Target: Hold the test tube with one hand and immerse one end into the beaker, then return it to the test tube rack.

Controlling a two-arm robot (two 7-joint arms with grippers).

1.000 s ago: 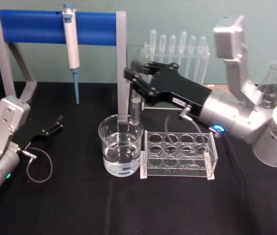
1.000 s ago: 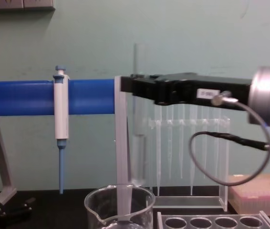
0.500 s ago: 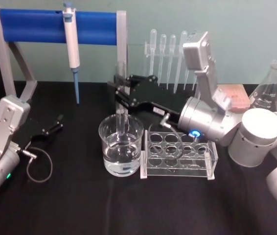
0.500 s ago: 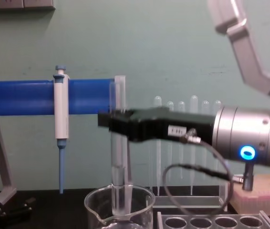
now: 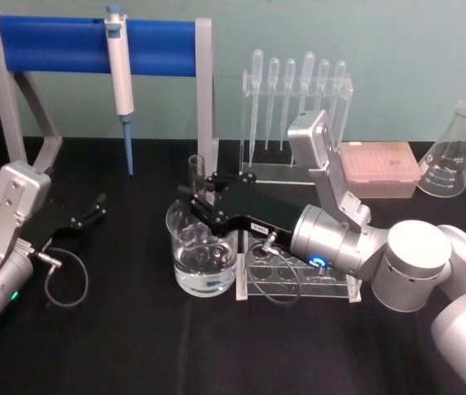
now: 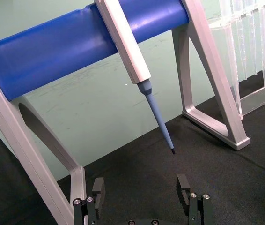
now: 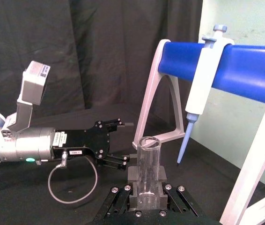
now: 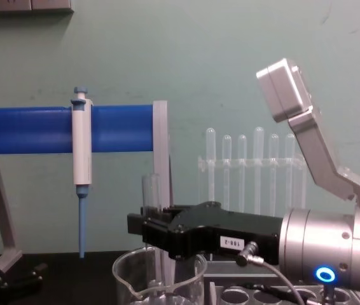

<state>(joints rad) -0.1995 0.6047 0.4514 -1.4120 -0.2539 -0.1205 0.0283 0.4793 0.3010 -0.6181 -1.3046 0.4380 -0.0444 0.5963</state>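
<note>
glass test tube (image 5: 195,174) upright, clenched in right pincer (image 5: 193,206), lower end down inside beaker (image 5: 204,263); cannot tell if tip is under water. dip about done. left to do: return to rack (image 5: 344,286), 3 o'clock of beaker. left pincer (image 5: 93,210) parked at 9 o'clock, released.

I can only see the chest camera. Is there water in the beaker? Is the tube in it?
Observer: Head view: the beaker is about half full of water. The tube goes down inside, but the right gripper hides its tip.
Operator: Is the gripper squeezing it?
Observer: Yes. The right wrist view shows it shut on the tube, which stands upright.
Operator: What's the other arm doing?
Observer: The left gripper is open, parked near the blue stand.
</note>
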